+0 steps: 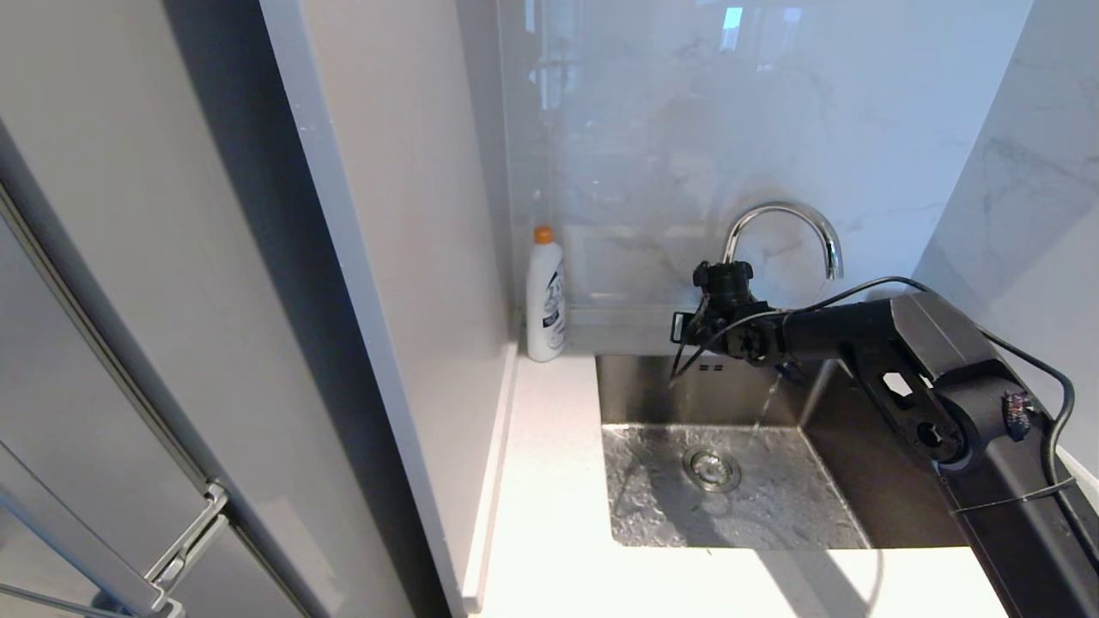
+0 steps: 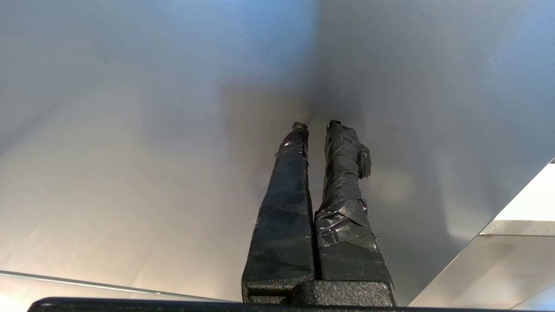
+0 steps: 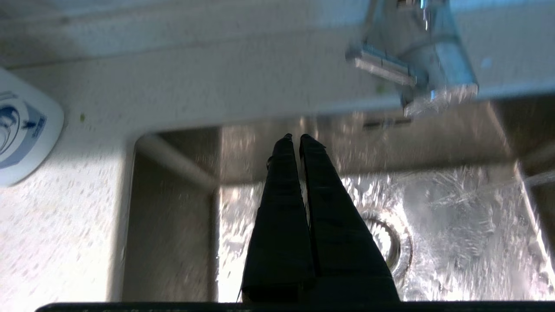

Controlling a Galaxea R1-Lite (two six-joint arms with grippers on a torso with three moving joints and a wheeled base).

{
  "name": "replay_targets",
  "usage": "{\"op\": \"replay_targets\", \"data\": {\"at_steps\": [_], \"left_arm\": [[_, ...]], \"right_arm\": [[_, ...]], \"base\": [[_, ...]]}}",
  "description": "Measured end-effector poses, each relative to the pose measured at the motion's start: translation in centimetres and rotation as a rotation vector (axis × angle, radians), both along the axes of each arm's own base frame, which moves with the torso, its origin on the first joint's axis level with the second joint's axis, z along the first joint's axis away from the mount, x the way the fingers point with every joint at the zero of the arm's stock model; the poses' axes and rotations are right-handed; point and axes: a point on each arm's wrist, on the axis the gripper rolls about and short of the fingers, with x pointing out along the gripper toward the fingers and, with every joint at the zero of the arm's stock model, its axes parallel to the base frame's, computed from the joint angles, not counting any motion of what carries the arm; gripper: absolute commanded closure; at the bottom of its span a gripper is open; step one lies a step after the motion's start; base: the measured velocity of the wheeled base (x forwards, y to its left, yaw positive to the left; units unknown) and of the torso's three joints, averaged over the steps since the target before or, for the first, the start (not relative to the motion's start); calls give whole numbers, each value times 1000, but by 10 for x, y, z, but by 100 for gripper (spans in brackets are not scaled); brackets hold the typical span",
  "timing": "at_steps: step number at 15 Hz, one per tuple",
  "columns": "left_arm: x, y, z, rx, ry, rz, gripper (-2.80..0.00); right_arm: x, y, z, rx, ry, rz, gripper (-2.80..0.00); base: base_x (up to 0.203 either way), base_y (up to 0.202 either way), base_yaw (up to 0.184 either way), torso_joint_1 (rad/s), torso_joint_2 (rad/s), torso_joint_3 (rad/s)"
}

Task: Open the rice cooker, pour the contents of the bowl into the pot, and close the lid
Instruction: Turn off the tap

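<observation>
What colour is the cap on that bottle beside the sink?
Orange, on the white plastic bottle; the head view shows it best.

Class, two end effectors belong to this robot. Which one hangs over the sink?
The right end effector, shut, reaches above the steel sink near the faucet. The left end effector faces only a plain grey panel.

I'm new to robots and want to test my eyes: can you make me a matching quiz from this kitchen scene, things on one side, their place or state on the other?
Things:
1. white bottle
2. faucet
3. right hand
4. drain

Descriptions:
A. shut, over the sink
B. in the sink's wet floor
C. standing in the counter corner, orange cap
D. curved chrome, water running from it

Pairs: 1-C, 2-D, 3-A, 4-B
</observation>
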Motion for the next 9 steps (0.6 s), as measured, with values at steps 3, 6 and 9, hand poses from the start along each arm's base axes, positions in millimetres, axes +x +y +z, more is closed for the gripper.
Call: {"op": "replay_targets", "data": {"at_steps": [3, 6, 9], "left_arm": [[0, 0, 0, 0, 0, 0, 0], [0, 0, 0, 0, -1, 0, 0], [0, 0, 0, 0, -1, -1, 0]], "right_arm": [[8, -12, -10, -87, -57, -12, 0], [11, -14, -17, -130, -73, -28, 0], [15, -19, -18, -140, -115, -45, 0]], "base": [[0, 0, 0, 0, 0, 0], [0, 0, 0, 0, 0, 0], [0, 0, 0, 0, 0, 0]]}}
